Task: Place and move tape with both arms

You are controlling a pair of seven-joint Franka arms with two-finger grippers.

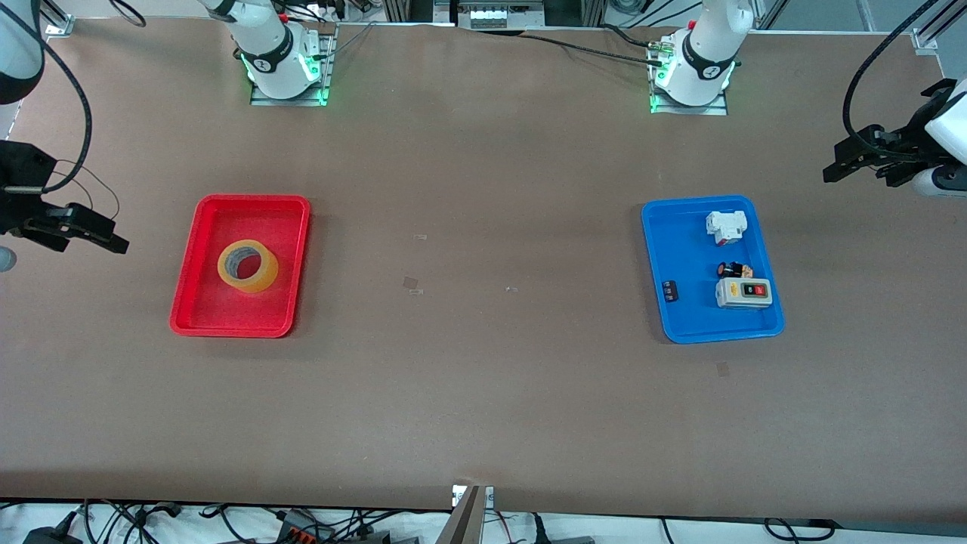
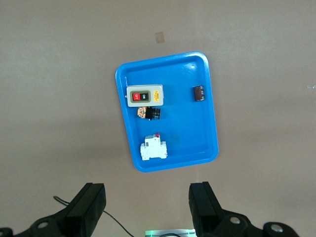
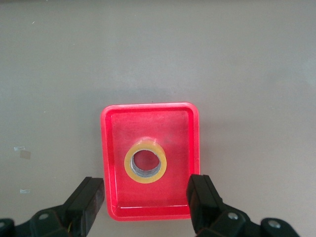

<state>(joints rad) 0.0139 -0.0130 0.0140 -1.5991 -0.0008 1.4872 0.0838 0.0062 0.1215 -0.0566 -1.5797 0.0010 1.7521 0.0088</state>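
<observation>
- Our right gripper (image 1: pixel 113 243) hangs in the air at the right arm's end of the table, its fingers (image 3: pixel 89 200) spread apart and holding nothing. It is off to the side of the red tray (image 1: pixel 185 302), not over it.
- The tape (image 1: pixel 248 266) lies flat in the red tray with its round hole facing up, away from the tray's walls. In our right wrist view the roll (image 3: pixel 145 162) sits just ahead of the gap between the fingers. We judge that lying flat suits a pinch across the ring wall from above.
- Our left gripper (image 1: pixel 837 171) hangs at the left arm's end of the table, fingers (image 2: pixel 202 202) likewise spread and empty. It waits beside the blue tray (image 1: pixel 684 329).
- Ahead of that gripper the blue tray (image 2: pixel 207 123) holds a grey switch box (image 2: pixel 144 96), a white breaker (image 2: pixel 153 149), a black knob (image 2: pixel 155 113) and a small dark block (image 2: pixel 199 93).
- We judge the task not yet begun: the roll is untouched and well apart from both grippers.
- The switch box has one red and one black button with small marks we cannot read; we find no other legible writing or brand.
</observation>
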